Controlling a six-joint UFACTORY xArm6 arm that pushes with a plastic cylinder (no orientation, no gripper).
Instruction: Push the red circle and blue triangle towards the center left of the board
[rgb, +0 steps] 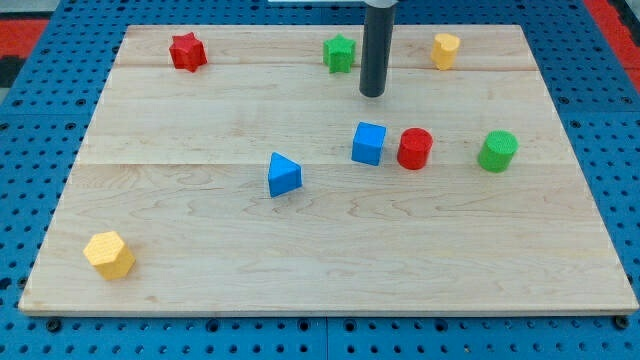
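Note:
The red circle (414, 148) stands right of the board's middle, close beside the blue cube (368, 143) on its left. The blue triangle (283, 175) lies near the middle, a little to the left and lower. My tip (372, 94) is above the blue cube in the view, towards the view's top, apart from all blocks. It is up and left of the red circle and up and right of the blue triangle.
A red star (187, 51) sits at the top left, a green star (340, 52) just left of the rod, a yellow block (445, 49) at the top right, a green cylinder (497, 150) at the right, a yellow hexagon (109, 254) at the bottom left. The wooden board (180, 120) lies on a blue pegboard.

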